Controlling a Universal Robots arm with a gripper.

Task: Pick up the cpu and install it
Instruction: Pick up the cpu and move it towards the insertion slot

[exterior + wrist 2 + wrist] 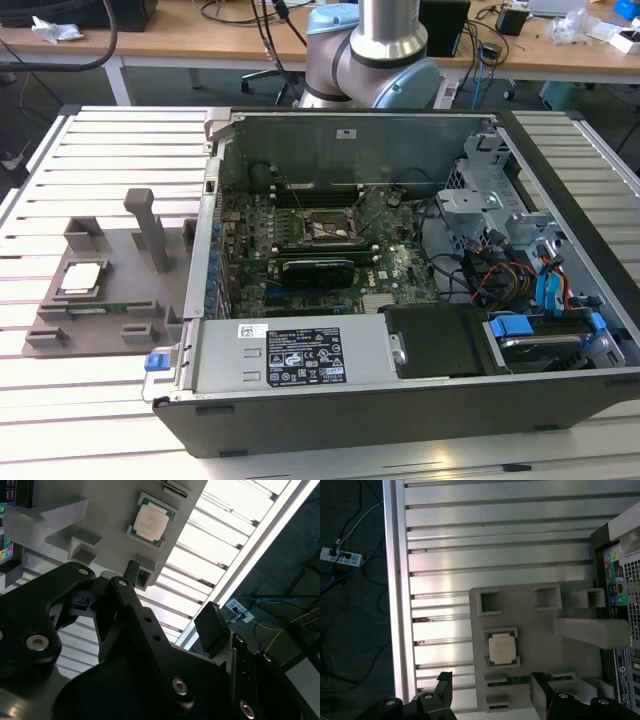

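1. I am watching the black two-fingered gripper (492, 695) hanging partly open in both wrist views, its fingers (215, 629) grasping nothing.
2. The cpu (501, 647), a small flat square chip with a silver-grey metal top, is lying flat in a pocket of the grey plastic fixture plate (530, 625), apart from the gripper.
3. In the exterior view, the cpu (80, 278) and plate are sitting on the slatted aluminium table (110, 140), at nine o'clock from the open black computer case (560, 180).
4. The dark square socket frame (325, 228) is sitting inside the case, well apart from the cpu.
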